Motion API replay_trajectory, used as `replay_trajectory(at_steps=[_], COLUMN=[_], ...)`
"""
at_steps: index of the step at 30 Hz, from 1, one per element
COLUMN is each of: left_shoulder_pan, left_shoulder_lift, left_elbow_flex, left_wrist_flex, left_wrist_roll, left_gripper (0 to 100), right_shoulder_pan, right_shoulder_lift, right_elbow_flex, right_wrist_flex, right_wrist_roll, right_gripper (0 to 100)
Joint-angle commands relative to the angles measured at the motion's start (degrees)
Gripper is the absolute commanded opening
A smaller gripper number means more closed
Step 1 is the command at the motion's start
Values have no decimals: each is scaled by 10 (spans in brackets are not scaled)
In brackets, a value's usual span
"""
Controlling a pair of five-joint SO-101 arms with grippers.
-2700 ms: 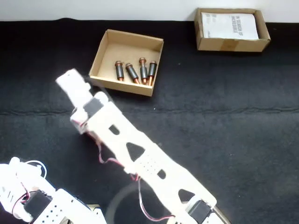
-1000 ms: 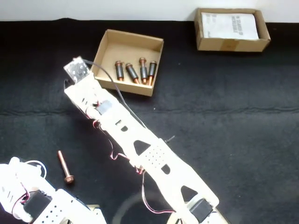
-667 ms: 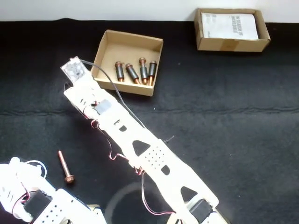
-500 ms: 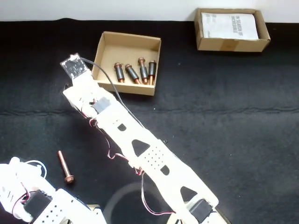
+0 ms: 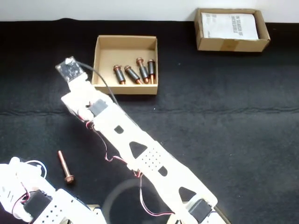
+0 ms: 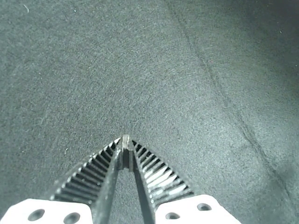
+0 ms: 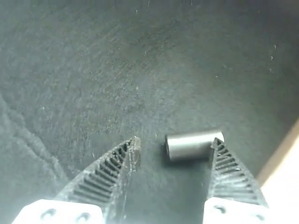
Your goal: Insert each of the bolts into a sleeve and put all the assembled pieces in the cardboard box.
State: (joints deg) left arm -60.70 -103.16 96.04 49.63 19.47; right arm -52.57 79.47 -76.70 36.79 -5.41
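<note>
The cardboard box [image 5: 102, 63] is taken as the reference on the black desk [image 5: 224, 130]. Four assembled pieces [image 5: 133, 73], each a bolt pushed through a grey sleeve, are laid side by side inside the box, nearer its right wall than its left. The right arm [image 5: 140, 156] is stretched across the desk, and its wrist is held just beside the left wall of the box. In the right wrist view the right fingers [image 7: 176, 140] are spread wide apart and nothing is gripped by them. A loose sleeve [image 7: 194, 145] is seen lying on its side on the desk between them, close against one finger and apart from the other, and a tan edge of the box is seen just beside it. A loose bolt [image 5: 64, 166] is left lying well apart from the box, off beyond its near left corner, with its head turned away from the box. The left arm [image 5: 32, 200] is kept just beyond that bolt, farther again from the box. The left fingers [image 6: 125, 140] are closed tip to tip over bare black cloth, and nothing is held between them. A second box [image 5: 231, 29] with a printed sheet inside is set well to the right of the cardboard box
</note>
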Motion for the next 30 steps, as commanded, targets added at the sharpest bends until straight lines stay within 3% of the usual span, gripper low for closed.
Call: replay_trajectory(at_steps=[1, 7, 13, 20, 30], left_shoulder_pan=[1, -9, -15, -26, -35], left_shoulder_lift=[-7, -7, -7, -7, -7], left_elbow_flex=[11, 11, 11, 11, 11], left_wrist_flex=[1, 0, -1, -1, -1], left_wrist_roll=[-3, -3, -2, -1, -3], left_gripper=[10, 10, 10, 10, 10], right_shoulder_pan=[13, 26, 40, 11, -42], right_shoulder_lift=[-12, -9, -9, -7, -8], right_elbow_flex=[22, 92, 93, 94, 93], right_wrist_flex=[-105, -281, -250, -138, -137], right_wrist_roll=[27, 117, 125, 125, 126], right_gripper=[224, 224, 224, 224, 224])
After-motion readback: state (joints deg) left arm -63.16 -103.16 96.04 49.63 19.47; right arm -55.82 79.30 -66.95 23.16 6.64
